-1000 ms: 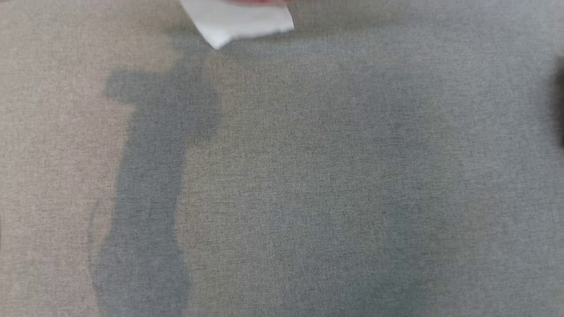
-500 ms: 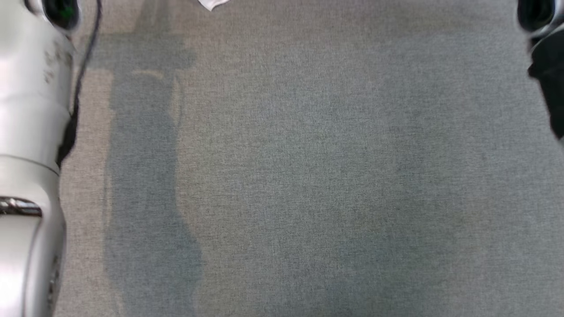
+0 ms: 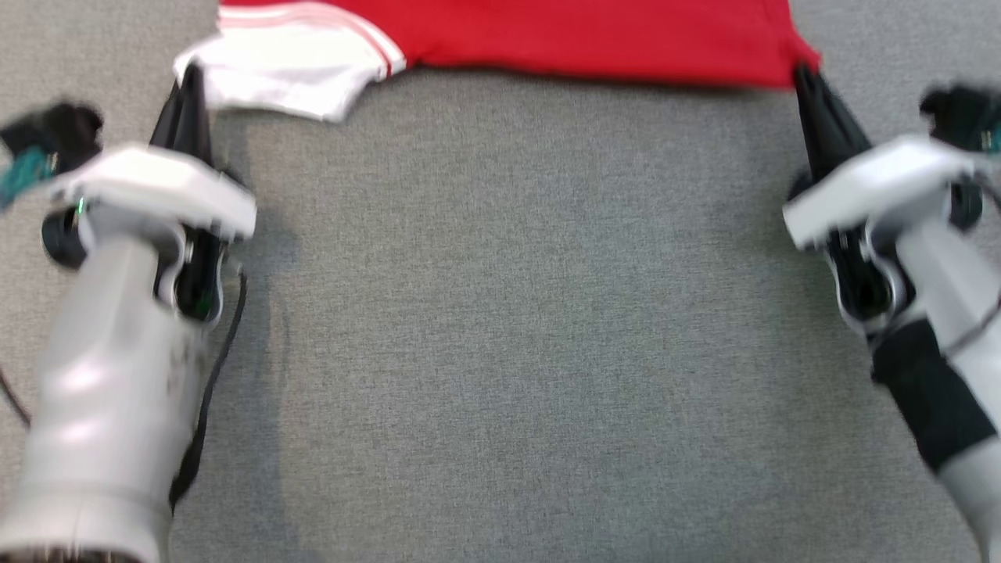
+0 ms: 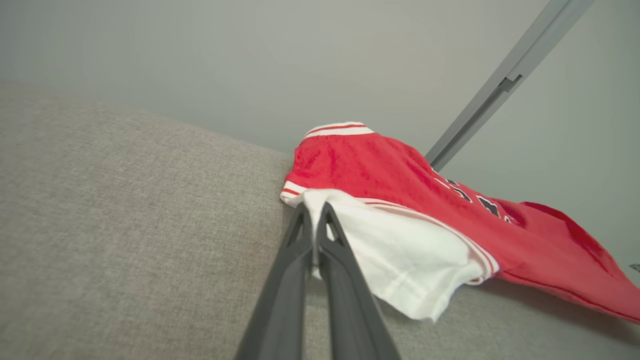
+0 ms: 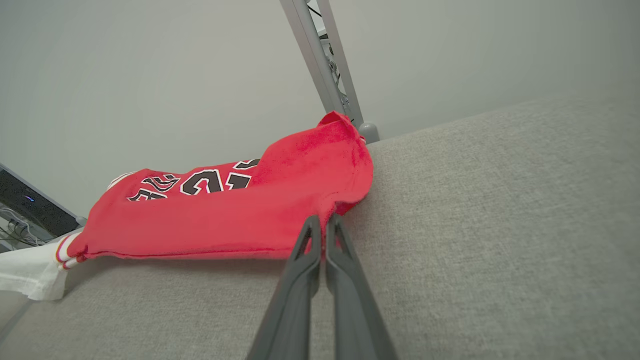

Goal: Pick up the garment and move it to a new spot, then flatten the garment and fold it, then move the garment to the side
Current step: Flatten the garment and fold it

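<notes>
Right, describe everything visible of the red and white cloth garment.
The red knit-looking garment has a white sleeve with red-and-white striped trim and black, white-outlined lettering. It lies stretched, slightly rumpled, on the grey woven surface. The left gripper is shut on the white sleeve's edge, the right gripper on a red corner.

The two long dark fingers of the right gripper [image 5: 322, 220] rise from the bottom edge, pressed together, and their tips pinch the near edge of a red fabric garment [image 5: 240, 220] with black and white letters. The garment lies on a grey woven surface [image 5: 475, 225]. Its white sleeve [image 5: 27, 272] is at the far left. Behind the garment stands a slanted grey metal post [image 5: 325, 65] against a pale wall.
</notes>
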`<state>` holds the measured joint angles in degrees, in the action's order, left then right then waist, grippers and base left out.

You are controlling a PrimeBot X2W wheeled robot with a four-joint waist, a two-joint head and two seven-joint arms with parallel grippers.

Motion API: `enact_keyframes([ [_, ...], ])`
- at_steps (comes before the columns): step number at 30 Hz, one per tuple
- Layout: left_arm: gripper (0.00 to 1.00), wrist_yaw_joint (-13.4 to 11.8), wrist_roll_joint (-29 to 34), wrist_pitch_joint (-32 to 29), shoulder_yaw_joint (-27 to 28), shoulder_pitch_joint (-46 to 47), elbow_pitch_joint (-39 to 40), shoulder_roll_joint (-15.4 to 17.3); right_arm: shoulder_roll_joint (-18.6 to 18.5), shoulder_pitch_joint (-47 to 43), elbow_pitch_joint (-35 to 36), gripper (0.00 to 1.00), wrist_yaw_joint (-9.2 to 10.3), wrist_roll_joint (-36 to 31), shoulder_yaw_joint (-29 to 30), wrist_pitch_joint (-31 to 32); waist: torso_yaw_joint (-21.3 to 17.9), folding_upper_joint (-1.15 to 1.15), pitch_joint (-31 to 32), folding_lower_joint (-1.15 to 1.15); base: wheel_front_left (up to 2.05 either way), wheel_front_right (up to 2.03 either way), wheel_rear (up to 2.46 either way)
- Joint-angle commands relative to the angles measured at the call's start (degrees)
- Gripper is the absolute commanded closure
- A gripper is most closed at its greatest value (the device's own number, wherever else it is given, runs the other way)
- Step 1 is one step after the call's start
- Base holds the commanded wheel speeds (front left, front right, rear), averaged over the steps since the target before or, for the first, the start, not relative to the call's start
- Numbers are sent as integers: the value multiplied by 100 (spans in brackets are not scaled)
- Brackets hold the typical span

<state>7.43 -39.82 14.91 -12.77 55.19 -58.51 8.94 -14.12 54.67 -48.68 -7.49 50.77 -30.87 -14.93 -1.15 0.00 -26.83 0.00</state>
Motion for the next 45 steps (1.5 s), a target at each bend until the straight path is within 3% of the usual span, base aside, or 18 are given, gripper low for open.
enact_keyframes([
  [1, 100, 7, 33, 30, 118, -330, 278, 67, -86, -378, 197, 100, -1, 0, 142, -31, 7, 0, 103, 0, 0, 0, 0],
  [6, 100, 7, 351, 29, 618, -1877, 1467, 133, -156, -1662, 1185, 100, -1, -177, 637, -29, -13, 0, 374, 0, 0, 0, 0],
  [14, 100, -115, 807, 30, 869, -3962, 3096, -9, -104, -3563, 2391, 100, -1, -553, 1230, -30, 105, 0, 846, 0, 0, 0, 0],
  [19, 100, -482, 878, -269, 827, -5035, 4276, 19, -122, -4590, 2928, 100, -1, -777, 1584, -30, 207, 0, 1151, 0, 0, 0, 0],
  [27, 100, -1271, 965, -1202, 847, -6632, 6476, 115, -225, -5824, 3584, 100, -1, -1027, 2007, 85, 322, 0, 1624, 0, 0, 0, 0],
  [37, 100, -1908, 1203, -2110, 819, -7603, 8345, 315, -32, -6989, 4594, 100, -1, -1471, 2829, 1018, 438, 0, 1889, 0, 0, 0, 0],
  [45, 100, -1974, 1150, -2416, 717, -7518, 8401, 335, 289, -7117, 5164, 100, -1, -1790, 3124, 1652, 360, 0, 1766, 0, 0, 0, 0],
])
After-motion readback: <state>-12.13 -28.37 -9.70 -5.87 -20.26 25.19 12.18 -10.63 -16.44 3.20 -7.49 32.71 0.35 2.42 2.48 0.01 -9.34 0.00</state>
